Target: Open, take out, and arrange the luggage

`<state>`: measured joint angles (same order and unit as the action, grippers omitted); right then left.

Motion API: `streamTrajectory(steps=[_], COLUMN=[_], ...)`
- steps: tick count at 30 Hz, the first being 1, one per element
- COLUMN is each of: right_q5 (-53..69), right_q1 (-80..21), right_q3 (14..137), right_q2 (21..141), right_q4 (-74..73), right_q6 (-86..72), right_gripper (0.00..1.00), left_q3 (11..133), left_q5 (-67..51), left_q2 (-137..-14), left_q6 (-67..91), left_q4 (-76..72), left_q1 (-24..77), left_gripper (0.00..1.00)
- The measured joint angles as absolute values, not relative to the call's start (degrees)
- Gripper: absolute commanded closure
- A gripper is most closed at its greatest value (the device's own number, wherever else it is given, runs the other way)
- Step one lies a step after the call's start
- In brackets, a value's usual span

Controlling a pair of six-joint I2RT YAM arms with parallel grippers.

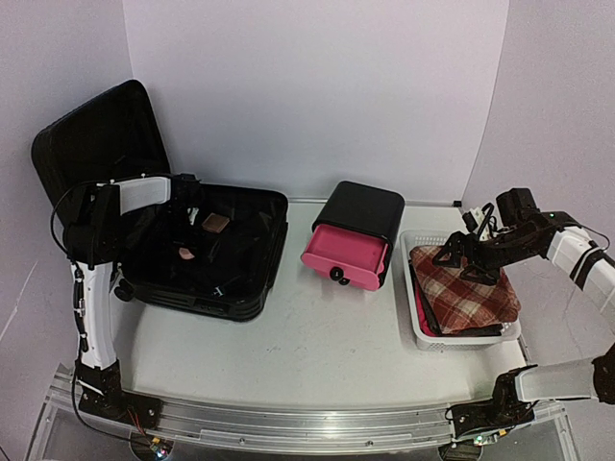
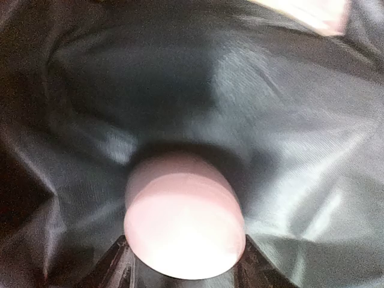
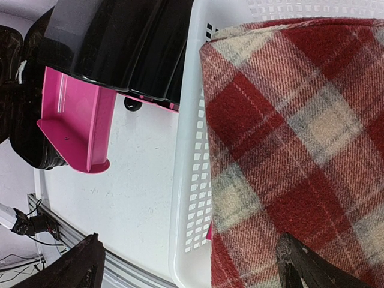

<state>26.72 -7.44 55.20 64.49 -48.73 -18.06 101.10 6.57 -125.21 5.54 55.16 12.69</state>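
The luggage (image 1: 216, 288) lies open at the left of the table, its lid (image 1: 96, 134) standing up behind it. My left arm reaches down into its dark lined inside (image 2: 270, 120). The left gripper (image 1: 185, 240) (image 2: 183, 249) has a pale pink rounded object (image 1: 183, 254) (image 2: 183, 222) between its fingers (image 2: 114, 267), which are still closing. My right gripper (image 1: 463, 252) (image 3: 192, 267) hangs open over the left side of the white basket (image 1: 418, 327) (image 3: 189, 180). One finger is over the table, the other over the red plaid cloth (image 1: 466, 288) (image 3: 300, 132); it holds nothing.
A black box (image 1: 365, 209) (image 3: 120, 42) with its pink drawer (image 1: 344, 254) (image 3: 78, 120) pulled out stands mid-table between the luggage and the basket. A small brown item (image 1: 216, 223) lies inside the luggage. A metal rail (image 1: 288, 427) runs along the near edge.
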Motion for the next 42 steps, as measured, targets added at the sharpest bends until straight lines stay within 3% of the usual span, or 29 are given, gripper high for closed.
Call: streamTrajectory(steps=[8,10,14,22,29,42], right_q5=[26.7,26.8,26.8,26.8,26.5,26.6], right_q1=[-7.4,-7.4,-7.4,-7.4,-7.4,-7.4], right_q3=[55.2,55.2,55.2,55.2,55.1,55.1], right_q2=[64.7,64.8,64.8,64.8,63.4,63.4], right_q4=[-48.7,-48.7,-48.7,-48.7,-49.0,-49.1], right_q6=[-18.0,-18.0,-18.0,-18.1,-18.0,-18.0], right_gripper=[0.02,0.02,0.02,0.02,0.02,0.02], left_q3=[96.0,95.2,93.2,98.3,103.2,105.5], left_q5=[1.4,-0.1,-1.0,3.5,6.7,11.4], left_q2=[-111.4,-108.5,-105.4,-113.6,-125.1,-126.6], left_q6=[6.5,6.6,7.5,5.9,4.4,4.3], left_q4=[55.0,54.8,54.1,54.5,55.1,55.7], left_q1=[12.7,12.7,12.9,12.7,11.1,10.6], left_gripper=[0.62,0.56,0.33,0.19,0.17,0.14])
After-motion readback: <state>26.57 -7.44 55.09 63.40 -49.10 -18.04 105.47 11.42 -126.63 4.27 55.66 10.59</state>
